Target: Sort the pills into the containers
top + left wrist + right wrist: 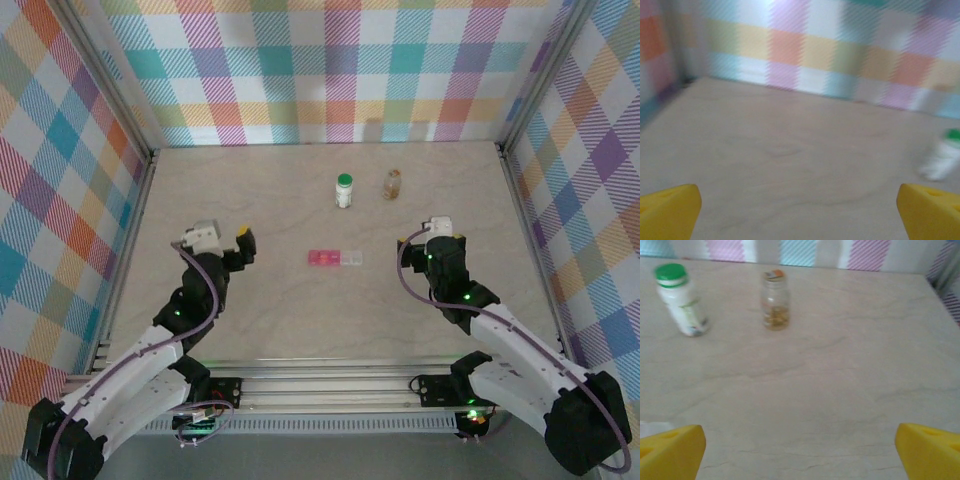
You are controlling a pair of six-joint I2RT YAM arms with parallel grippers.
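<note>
While both arms hover toward the counter's point(270, 320) near edge, the yellow left fingers point(670, 212) and right fingers point(672, 452) are spread wide and empty. The flat pink-and-clear plastic pill-box strip point(336, 258) lies mid-counter between them, seemingly within either's reach. A green-capped white bottle point(344, 190) and a clear orange-capped bottle point(392, 184) stand behind it.

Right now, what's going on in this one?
Nothing is being handled. The left gripper and right gripper are open and empty, either side of the pink pill-box strip lying mid-table. A green-capped white bottle and a clear bottle with amber contents stand upright beyond it, untouched.
</note>
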